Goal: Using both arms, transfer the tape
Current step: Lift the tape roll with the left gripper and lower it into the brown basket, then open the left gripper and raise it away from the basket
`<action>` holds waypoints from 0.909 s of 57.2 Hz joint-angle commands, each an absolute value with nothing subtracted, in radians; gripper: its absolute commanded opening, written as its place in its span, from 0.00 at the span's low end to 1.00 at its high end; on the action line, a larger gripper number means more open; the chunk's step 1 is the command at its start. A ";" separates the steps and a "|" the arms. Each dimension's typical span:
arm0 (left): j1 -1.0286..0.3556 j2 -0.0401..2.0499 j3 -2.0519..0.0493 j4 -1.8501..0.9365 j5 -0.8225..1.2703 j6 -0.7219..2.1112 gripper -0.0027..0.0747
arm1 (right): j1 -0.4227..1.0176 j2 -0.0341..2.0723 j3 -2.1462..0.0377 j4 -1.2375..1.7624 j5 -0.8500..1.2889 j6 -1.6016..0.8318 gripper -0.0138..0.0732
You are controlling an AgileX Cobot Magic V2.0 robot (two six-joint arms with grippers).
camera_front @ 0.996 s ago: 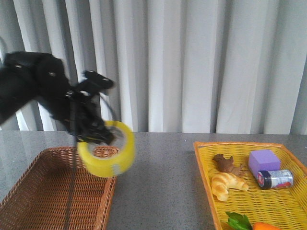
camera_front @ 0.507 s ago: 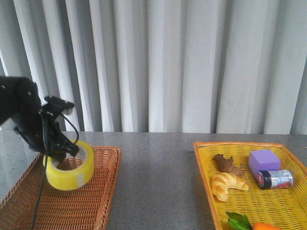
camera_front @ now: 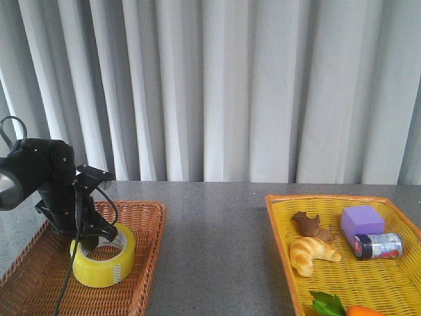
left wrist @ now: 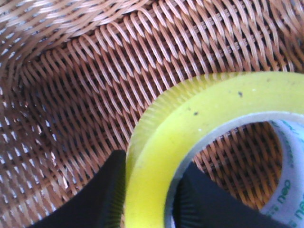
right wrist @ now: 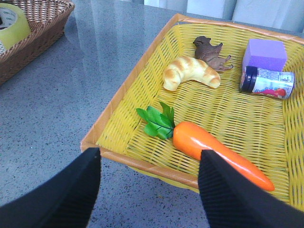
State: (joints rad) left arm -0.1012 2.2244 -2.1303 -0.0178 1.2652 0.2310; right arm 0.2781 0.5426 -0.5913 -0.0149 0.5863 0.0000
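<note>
The yellow tape roll point(camera_front: 104, 262) lies flat in the brown wicker basket point(camera_front: 141, 263) at the left. My left gripper point(camera_front: 89, 240) reaches down into the basket and is shut on the roll's wall, one finger outside, one inside the core. The left wrist view shows the yellow tape point(left wrist: 190, 128) pinched between my two black fingers point(left wrist: 97, 197), the gripper point(left wrist: 149, 199) over the basket weave. My right gripper point(right wrist: 149, 190) is open and empty, above the table by the yellow tray's near rim; it does not show in the front view. The tape also shows far off in the right wrist view point(right wrist: 13, 23).
A yellow wicker tray point(camera_front: 279, 237) at the right holds a croissant point(camera_front: 312, 255), a brown animal figure point(camera_front: 312, 226), a purple block point(camera_front: 362, 220), a small labelled can point(camera_front: 377, 245), and a carrot point(right wrist: 213, 151) with green leaves. Grey tabletop point(camera_front: 210, 250) lies between basket and tray. Curtains hang behind.
My left arm has carried the tape leftward and down, from above the basket's right edge into the basket, where the roll now rests flat.
</note>
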 commanded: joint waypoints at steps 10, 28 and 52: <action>-0.102 2.149 -2.165 -0.032 1.251 0.194 0.56 | 0.272 0.546 -0.617 -0.022 0.519 -0.007 0.68; -0.102 1.974 -2.165 -0.042 1.251 0.105 0.69 | 0.272 0.546 -0.617 -0.022 0.519 -0.007 0.68; -0.113 1.541 -1.910 -0.185 1.241 0.145 0.69 | 0.272 0.546 -0.617 -0.022 0.519 -0.007 0.68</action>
State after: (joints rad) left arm -0.1059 1.6716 -1.9814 -0.1632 1.2536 0.1206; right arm 0.2781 0.5426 -0.5913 -0.0149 0.5863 0.0000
